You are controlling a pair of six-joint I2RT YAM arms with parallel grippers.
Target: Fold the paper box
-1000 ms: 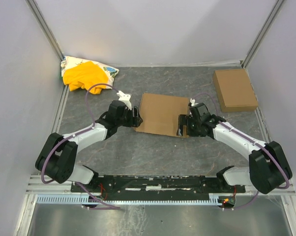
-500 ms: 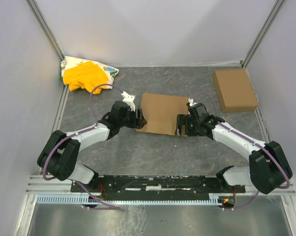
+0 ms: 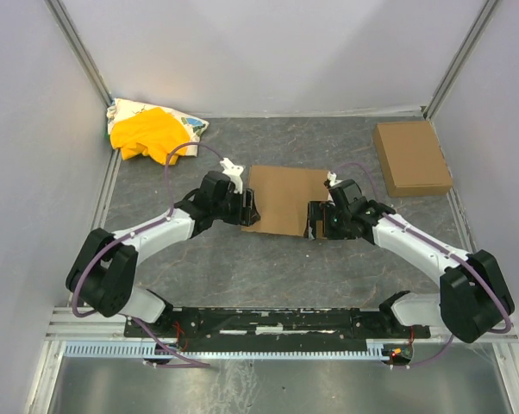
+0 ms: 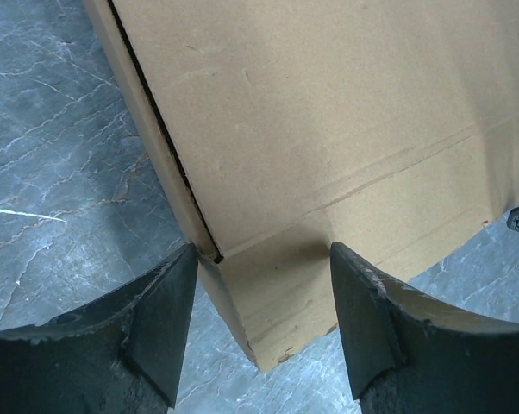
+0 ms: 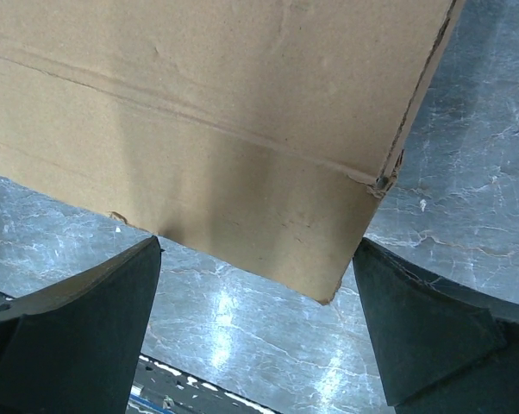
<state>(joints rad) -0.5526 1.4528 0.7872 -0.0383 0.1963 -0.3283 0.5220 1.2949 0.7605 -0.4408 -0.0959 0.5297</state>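
Lying flat at the middle of the table (image 3: 242, 259): the box (image 3: 287, 200). Flanking it left and right: the left gripper (image 3: 246, 207) and the right gripper (image 3: 315, 220). Straddling its near-left corner with the left fingers, its near-right corner with the right fingers. Sitting at the far right, well apart from the box: a small box (image 3: 411, 158). Lying bunched in the far left corner: a cloth (image 3: 152, 131). Reaching back from both grippers to the near edge: the arms (image 3: 415, 241).

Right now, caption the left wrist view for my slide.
Open left hand straddles one corner of the cardboard box.
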